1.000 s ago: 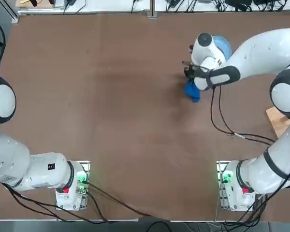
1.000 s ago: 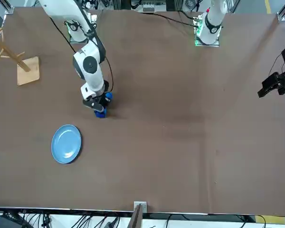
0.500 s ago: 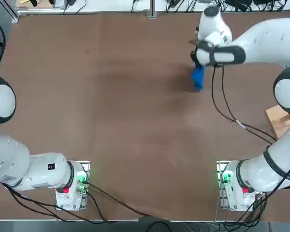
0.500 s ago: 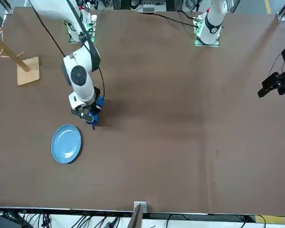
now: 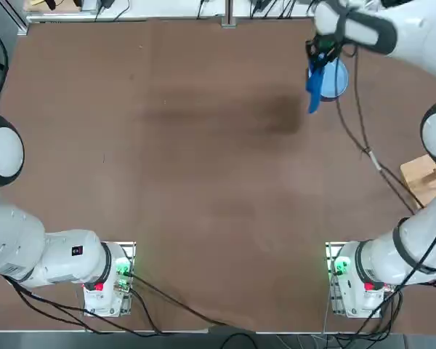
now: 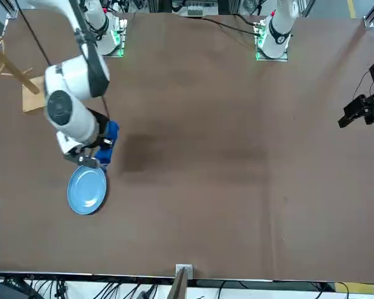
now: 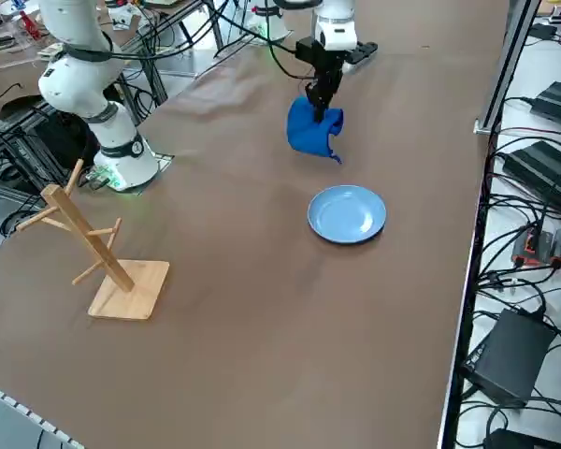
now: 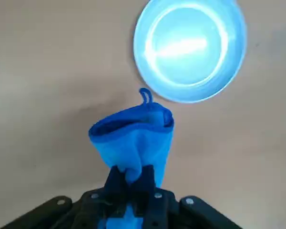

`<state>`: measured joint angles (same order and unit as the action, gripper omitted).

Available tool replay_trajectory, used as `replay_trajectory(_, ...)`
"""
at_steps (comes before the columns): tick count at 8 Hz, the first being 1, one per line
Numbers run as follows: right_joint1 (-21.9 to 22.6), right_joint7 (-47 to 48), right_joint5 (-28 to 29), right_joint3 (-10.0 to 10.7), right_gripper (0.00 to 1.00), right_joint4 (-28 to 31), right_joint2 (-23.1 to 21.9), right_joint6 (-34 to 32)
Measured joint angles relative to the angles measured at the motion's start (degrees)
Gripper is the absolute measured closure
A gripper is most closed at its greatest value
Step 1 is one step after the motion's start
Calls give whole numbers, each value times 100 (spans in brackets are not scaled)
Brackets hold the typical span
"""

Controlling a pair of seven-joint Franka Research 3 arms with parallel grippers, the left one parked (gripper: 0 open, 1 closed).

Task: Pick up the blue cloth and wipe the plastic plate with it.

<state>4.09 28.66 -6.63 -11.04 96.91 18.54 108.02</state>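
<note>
The blue cloth hangs bunched and clear of the brown table, pinched at its top by my right gripper, which is shut on it. In the wrist view the cloth droops from between the fingers, with its small loop towards the plate. The plastic plate is a round light blue dish lying flat on the table near its far edge. The cloth hovers beside and just short of the plate's rim. From overhead, the cloth and my wrist cover part of the plate.
A wooden peg stand on a square base sits at the robot's right side of the table, well away from the plate. The table's far edge runs close behind the plate.
My right arm has lifted the cloth off the table and carried it away from the robot to beside the plate. The plate has not moved.
</note>
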Motion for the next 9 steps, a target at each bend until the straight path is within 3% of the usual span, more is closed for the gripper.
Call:
replay_trajectory(3, -502, -690, -35, 15, 93, -210, 70, -45)
replay_trajectory(9, -1100, -1171, -655, 31, 93, -220, 833, 1146)
